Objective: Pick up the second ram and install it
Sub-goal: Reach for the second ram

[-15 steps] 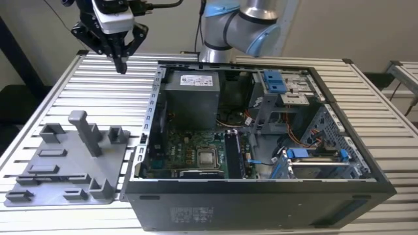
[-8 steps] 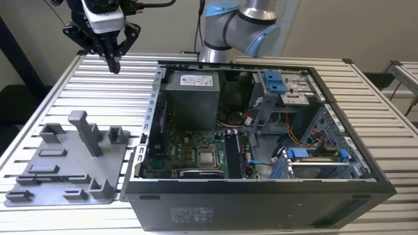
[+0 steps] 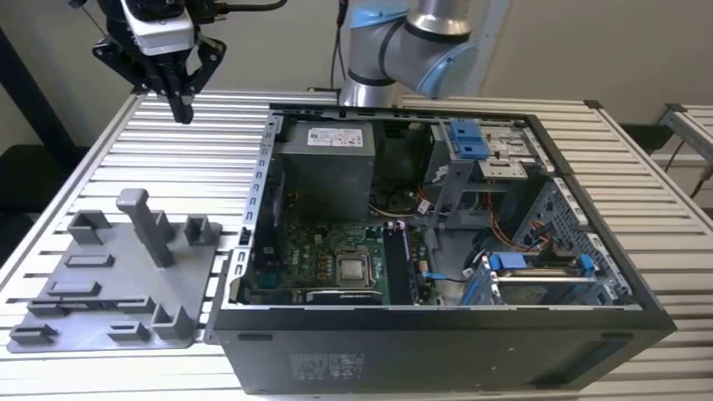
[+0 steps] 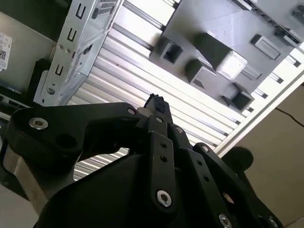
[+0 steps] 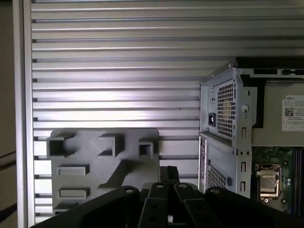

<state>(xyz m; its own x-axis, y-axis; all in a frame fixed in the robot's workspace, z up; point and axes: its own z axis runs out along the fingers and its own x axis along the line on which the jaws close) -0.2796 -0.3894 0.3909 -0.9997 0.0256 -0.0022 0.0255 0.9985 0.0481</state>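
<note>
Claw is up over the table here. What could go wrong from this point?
The claw looks shut above the slatted table; descending that way, it would push rather than grasp. The memory slots sit deep in the computer case, beside the CPU chip and loose cables, so the wide claw linkage might snag.

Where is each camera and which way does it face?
Exterior view: off the arm, looking down on the computer case, grey tray, arm and gripper.
First wrist view: on the wrist, facing past the gripper to tray and case.
Second wrist view: likewise, another angle on gripper, tray, case.
All three share gripper, tray, case.
</note>
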